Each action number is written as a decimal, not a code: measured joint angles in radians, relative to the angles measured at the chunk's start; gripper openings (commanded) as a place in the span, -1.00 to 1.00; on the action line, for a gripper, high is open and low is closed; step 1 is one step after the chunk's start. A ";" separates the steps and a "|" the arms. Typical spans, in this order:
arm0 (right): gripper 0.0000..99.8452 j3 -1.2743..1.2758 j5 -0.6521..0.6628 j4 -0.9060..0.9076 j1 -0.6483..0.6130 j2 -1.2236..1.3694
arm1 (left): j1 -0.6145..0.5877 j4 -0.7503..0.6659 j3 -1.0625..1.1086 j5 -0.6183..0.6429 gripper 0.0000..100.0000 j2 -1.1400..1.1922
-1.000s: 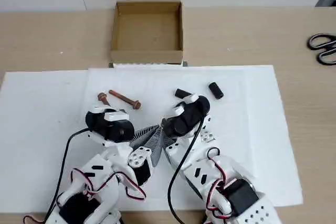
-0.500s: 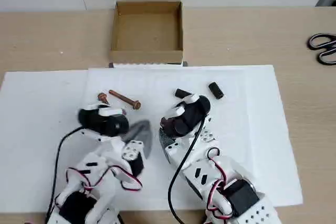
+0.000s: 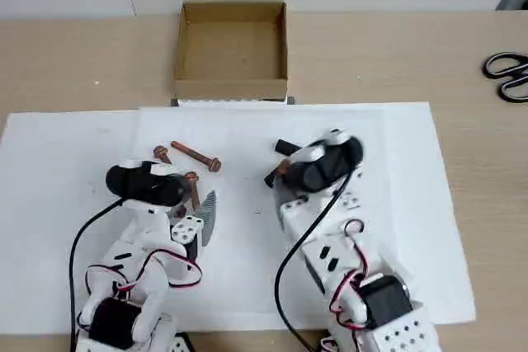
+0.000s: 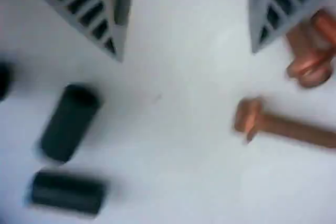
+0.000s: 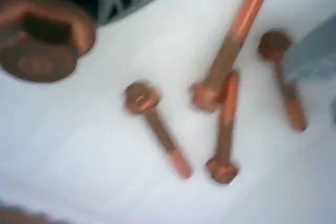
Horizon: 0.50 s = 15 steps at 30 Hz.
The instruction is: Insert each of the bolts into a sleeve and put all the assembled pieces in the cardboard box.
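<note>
One bolt (image 5: pixel 39 61) sits in the crouched right arm's (image 3: pixel 330 241) jaws.

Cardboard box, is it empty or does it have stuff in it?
Empty. The high view shows bare brown floor inside the cardboard box.

Open btwn the two arms over bare white paper sheet (image 3: pixel 247 204), straight up to front wall of open-topped brown cardboard box (image 3: pixel 231 88). Cluttered left of that lane w/ loose copper-coloured bolts (image 3: pixel 196 155), just ahead of wide-spread left gripper (image 4: pixel 187 48). Tight round right gripper (image 3: pixel 277 174), clamped on hex-headed copper bolt (image 5: pixel 44 35), w/ short black cylindrical sleeve (image 3: pixel 286 147) just beyond. Roomy across right of wooden desk (image 3: pixel 412 55), apart from black-handled scissors (image 3: pixel 507 76) at its edge.
</note>
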 measured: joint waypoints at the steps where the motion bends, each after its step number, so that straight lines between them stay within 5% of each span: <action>1: -1.00 -0.020 -0.015 -0.005 0.017 0.043 | -0.020 0.000 0.015 -0.017 -0.70 0.000; 15: -1.00 -0.697 -0.077 -0.034 0.061 0.850 | -0.140 -0.002 0.138 -0.061 -0.70 0.000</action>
